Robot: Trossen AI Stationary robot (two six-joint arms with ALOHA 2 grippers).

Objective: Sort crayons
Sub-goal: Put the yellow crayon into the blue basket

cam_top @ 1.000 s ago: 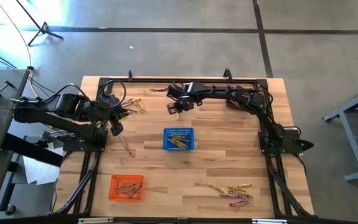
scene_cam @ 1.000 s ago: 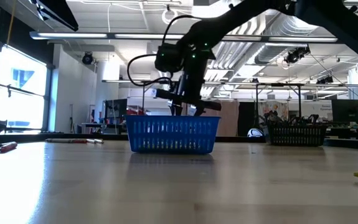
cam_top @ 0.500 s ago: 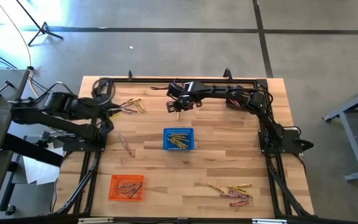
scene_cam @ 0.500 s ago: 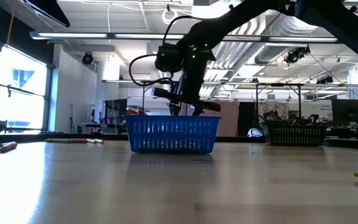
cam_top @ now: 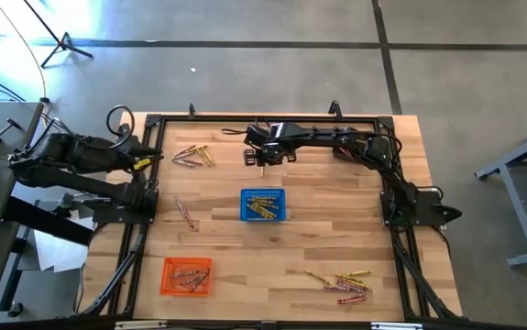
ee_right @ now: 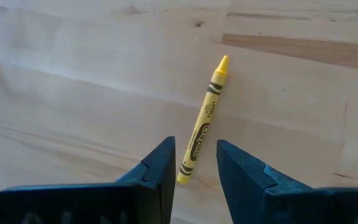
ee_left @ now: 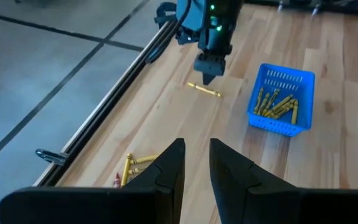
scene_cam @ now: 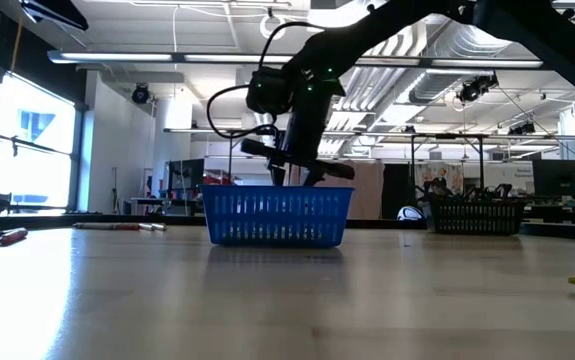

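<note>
Where yellow crayons (cam_top: 263, 208) lie, blue basket (cam_top: 263, 193); orange basket (cam_top: 186, 263) with reddish ones.

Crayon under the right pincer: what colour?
Yellow, with a black-printed wrapper. The crayon lies loose on the wood between the right pincer tips; clearest in the right wrist view.

Pale matt wood table (cam_top: 318, 229), blue plastic mesh basket (cam_top: 263, 205), paper-wrapped yellow crayon (ee_right: 202, 124).
</note>
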